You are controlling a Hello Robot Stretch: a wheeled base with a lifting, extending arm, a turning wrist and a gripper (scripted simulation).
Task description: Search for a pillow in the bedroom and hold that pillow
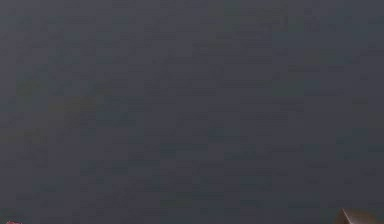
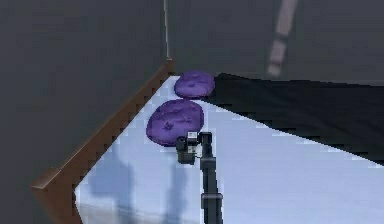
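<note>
A dark wall (image 1: 190, 100) is faced in the forward view. In the arm side view, a wood-framed bed (image 2: 100, 133) is half covered by a dark blanket (image 2: 300, 105). Two purple pillows are laid on it: the near pillow (image 2: 172, 120) at the fingers (image 2: 186, 152), and the far pillow (image 2: 194, 85) beyond. Whether anything is held cannot be told.

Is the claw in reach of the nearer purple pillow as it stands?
Probably yes: the claw is right at the edge of the nearer purple pillow on the bed, with nothing between them. I cannot tell whether they touch.
</note>
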